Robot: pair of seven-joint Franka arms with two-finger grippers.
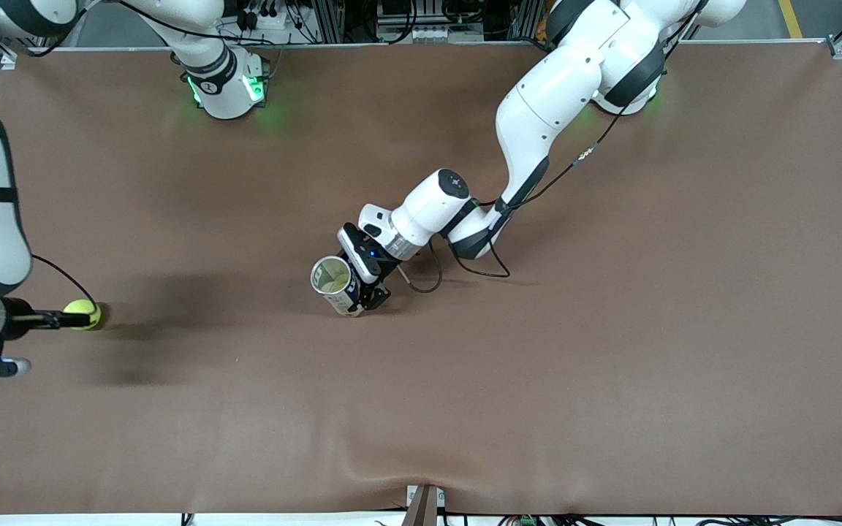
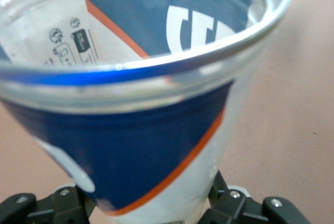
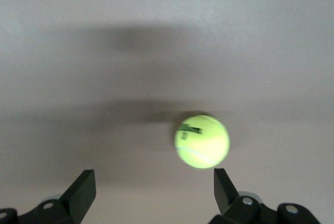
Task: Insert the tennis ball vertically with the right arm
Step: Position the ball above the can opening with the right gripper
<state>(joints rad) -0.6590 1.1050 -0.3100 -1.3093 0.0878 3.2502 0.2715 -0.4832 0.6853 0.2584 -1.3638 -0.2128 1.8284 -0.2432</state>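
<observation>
Two grippers — left (image 1: pixel 368 298) clamping the can (image 1: pixel 335 284), right (image 3: pixel 154 190) spread wide by the tennis ball (image 3: pixel 202 141), half-cropped.

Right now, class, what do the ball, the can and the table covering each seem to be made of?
Tennis ball: yellow-green fuzzy felt, matte, with a white seam.
Tennis ball can: probably clear glossy plastic, since the blue and orange label shows through the wall; shiny, metal-looking rim.
Table covering: brown matte sheet, slightly wrinkled, perhaps fabric or paper.
</observation>
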